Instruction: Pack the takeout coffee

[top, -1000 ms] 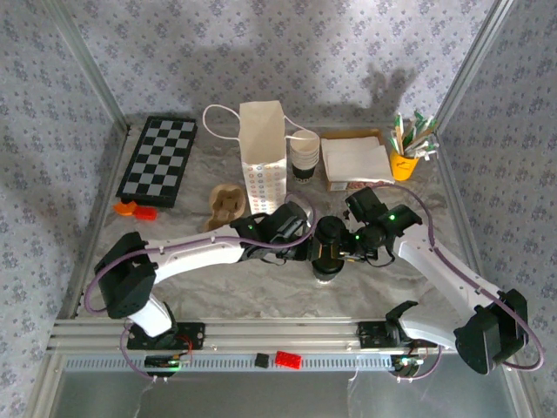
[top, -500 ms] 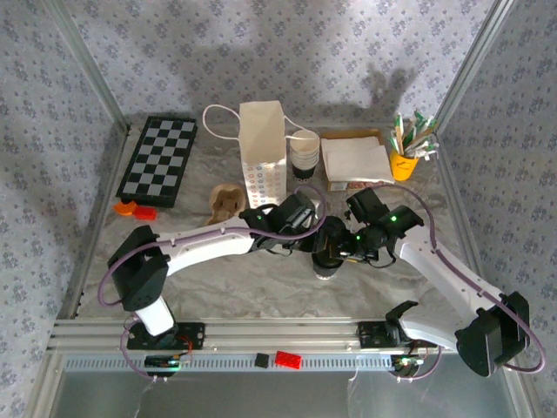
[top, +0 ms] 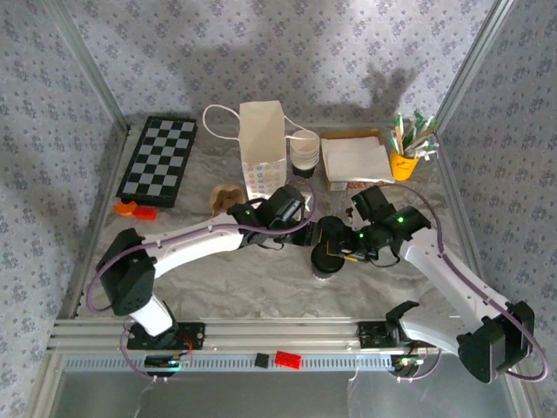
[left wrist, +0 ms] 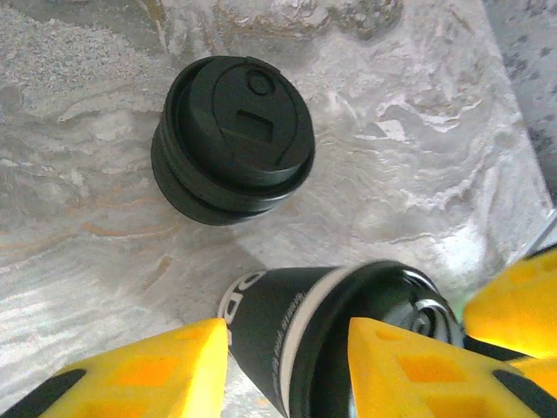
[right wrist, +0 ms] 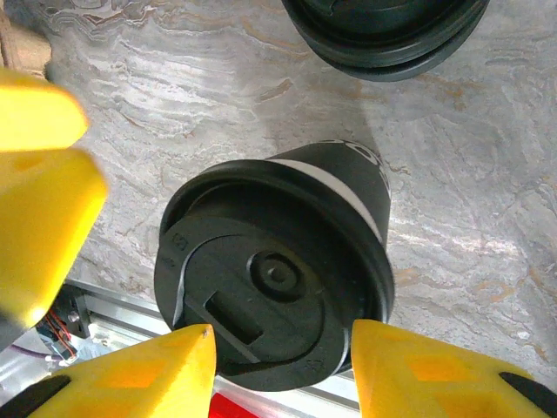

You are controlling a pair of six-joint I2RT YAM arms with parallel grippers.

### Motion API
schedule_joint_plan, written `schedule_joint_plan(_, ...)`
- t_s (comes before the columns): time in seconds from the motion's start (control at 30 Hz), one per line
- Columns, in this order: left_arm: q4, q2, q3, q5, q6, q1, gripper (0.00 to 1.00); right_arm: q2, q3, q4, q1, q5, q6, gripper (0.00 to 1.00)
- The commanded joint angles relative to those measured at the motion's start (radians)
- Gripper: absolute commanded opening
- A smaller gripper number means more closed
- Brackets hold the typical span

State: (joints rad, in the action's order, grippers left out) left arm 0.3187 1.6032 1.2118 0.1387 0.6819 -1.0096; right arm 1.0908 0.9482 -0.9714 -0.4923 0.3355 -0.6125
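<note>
The marbled table [top: 261,292] is being crowded along its far side by a chessboard [top: 158,163], a white paper bag [top: 263,148], a napkin stack [top: 355,159], a stack of lidless cups [top: 304,152] and a yellow pot of sachets [top: 403,163]; the ground between bag and front is being crossed by the left arm [top: 200,242]; a stack of black lids [left wrist: 231,139] is being kept just beside the takeout coffee [right wrist: 274,270], which is standing near the front middle; the cup is being straddled by the left gripper [left wrist: 287,348] and the right gripper [right wrist: 278,348], both with fingers parted; whether either is pressing it cannot be told.
</note>
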Motion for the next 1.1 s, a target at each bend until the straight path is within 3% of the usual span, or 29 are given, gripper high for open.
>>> schedule_joint_plan(0.0,0.029,-0.020,-0.008,0.000,0.024,-0.011,0.40,0.040,0.008,-0.028,0.012,0.025,0.045,0.45)
schedule_joint_plan(0.27,0.146,-0.096,-0.029,-0.056,0.164,-0.043,0.43,0.032,0.043,-0.043,0.018,0.012,0.041,0.44)
schedule_joint_plan(0.4,0.093,-0.087,-0.046,-0.019,0.233,-0.091,0.48,0.035,0.059,-0.036,0.060,0.031,0.062,0.45)
schedule_joint_plan(0.67,0.071,-0.036,-0.045,0.003,0.243,-0.097,0.49,0.101,0.082,-0.006,0.104,0.070,0.106,0.43)
schedule_joint_plan(1.07,0.078,0.021,-0.042,0.009,0.234,-0.096,0.41,0.143,0.062,0.007,0.135,0.079,0.148,0.30)
